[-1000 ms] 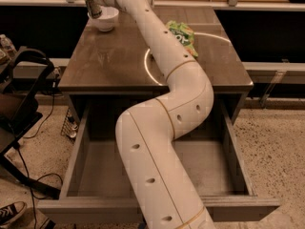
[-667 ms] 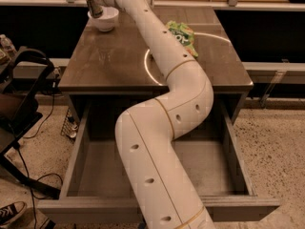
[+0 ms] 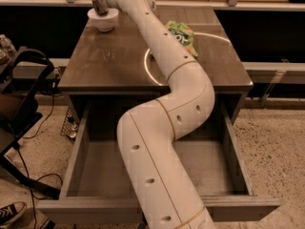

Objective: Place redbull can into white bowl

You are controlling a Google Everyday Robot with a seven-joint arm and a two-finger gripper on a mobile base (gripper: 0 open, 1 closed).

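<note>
Reaches to the far left corner of the table (image 3: 109,63), parking the gripper (image 3: 99,5) right over the white bowl (image 3: 103,20), probably so a release drops straight in. Cannot tell the gripper's state, nor pick the redbull can out of the dark mass there. Leaves the green snack bag (image 3: 181,35) off right.

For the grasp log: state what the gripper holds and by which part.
Likely the redbull can, by which part cannot be told. The gripper is just above the white bowl at the table's far left corner, its grasp hidden.
</note>
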